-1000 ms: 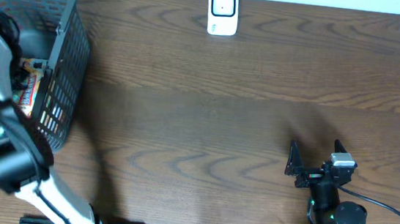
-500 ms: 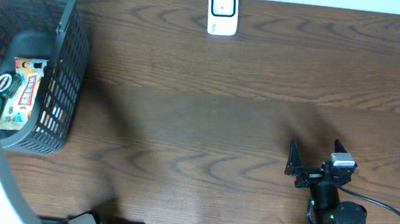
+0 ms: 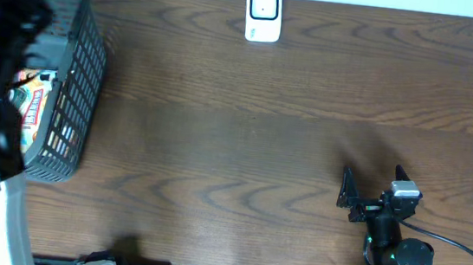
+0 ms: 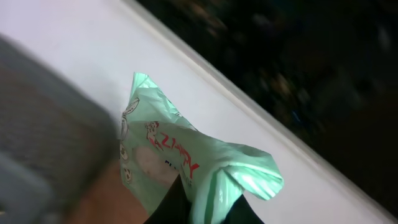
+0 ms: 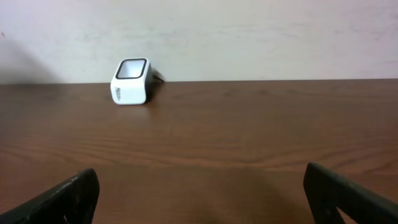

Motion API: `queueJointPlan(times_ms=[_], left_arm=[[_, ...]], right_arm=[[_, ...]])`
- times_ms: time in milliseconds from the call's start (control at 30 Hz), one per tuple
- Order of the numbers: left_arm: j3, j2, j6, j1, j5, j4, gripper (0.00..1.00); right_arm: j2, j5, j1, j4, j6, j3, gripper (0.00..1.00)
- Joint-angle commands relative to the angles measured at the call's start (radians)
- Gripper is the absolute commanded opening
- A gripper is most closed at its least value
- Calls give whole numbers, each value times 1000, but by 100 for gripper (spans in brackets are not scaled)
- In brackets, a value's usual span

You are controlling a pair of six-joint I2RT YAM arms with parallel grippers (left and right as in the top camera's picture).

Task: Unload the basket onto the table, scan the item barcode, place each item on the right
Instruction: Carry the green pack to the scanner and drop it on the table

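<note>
One green packet, red lettering unreadable

You are looking at a table showing dark brown wood with a wavy grain. The scanner is showing white, with a pale window edged in black. The basket is showing grey mesh, and a packet inside it is showing white with orange and red print. The pouch in the left wrist view is showing pale mint green with red lettering and a whitish patch. The right gripper is showing black with a light grey block, and the left arm is showing black over white.
</note>
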Motion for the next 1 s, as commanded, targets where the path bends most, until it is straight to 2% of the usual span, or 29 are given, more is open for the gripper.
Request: queueJointPlan(times_ms=[0,100,400,633,900,967], left_arm=[[10,43,171,-135,46,11,7],[10,112,327,-276,46,3,7],[10,388,581,-581,36,9,8],[10,628,602,-724,-85,76,7],[10,804,601,-810,-85,82,8],[10,824,595,-823,-85,82,15]], right_arm=[[-5,5,-2,-5,-12,-1,99],[-5,5,-2,-5,-12,-1,99],[-5,5,-2,-5,-12,-1,99],[-5,5,-2,-5,-12,-1,99],[-5,5,-2,-5,-12,-1,99],[-5,5,-2,-5,-12,-1,99]])
